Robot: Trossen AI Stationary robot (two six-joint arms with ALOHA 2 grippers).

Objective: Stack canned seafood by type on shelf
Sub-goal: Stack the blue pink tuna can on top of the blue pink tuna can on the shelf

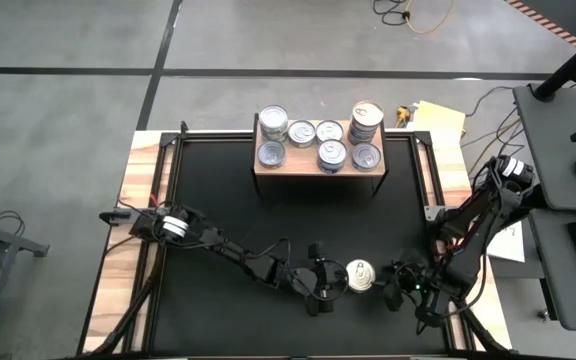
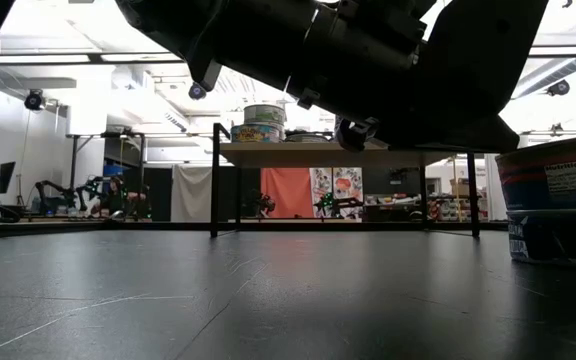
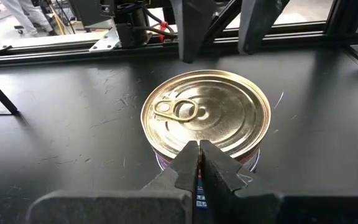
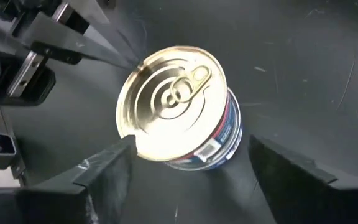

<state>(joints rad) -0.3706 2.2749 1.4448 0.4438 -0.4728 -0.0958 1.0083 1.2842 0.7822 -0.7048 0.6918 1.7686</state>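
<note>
**Standing alone: two stacked tins between two pincers**

Sitting on another tin on the black worktop [image 1: 218, 200] near its front edge, a gold-topped tin [image 1: 360, 276] stands upright with its pull ring up. The left pincer [image 1: 330, 279] points at it from one side, fingers pressed together with the tips at the tin's rim, gripping nothing. The right pincer [image 1: 396, 287] faces it from the other side, fingers spread wide and clear of the tin.

The right wrist view shows the tin's [image 4: 179, 109] blue, white and red side label with a small printed panel, too small to read. The low view shows the label [image 2: 558, 210] close, its white lettering blurred.

Only the high view shows the shelf [image 1: 320, 168] from above: silver-topped tins [image 1: 332, 155] on it, some stacked, the tallest stack [image 1: 366, 121] at its right end. The low view shows the shelf [image 2: 348, 152] edge-on with printed tins [image 2: 261, 123].
</note>
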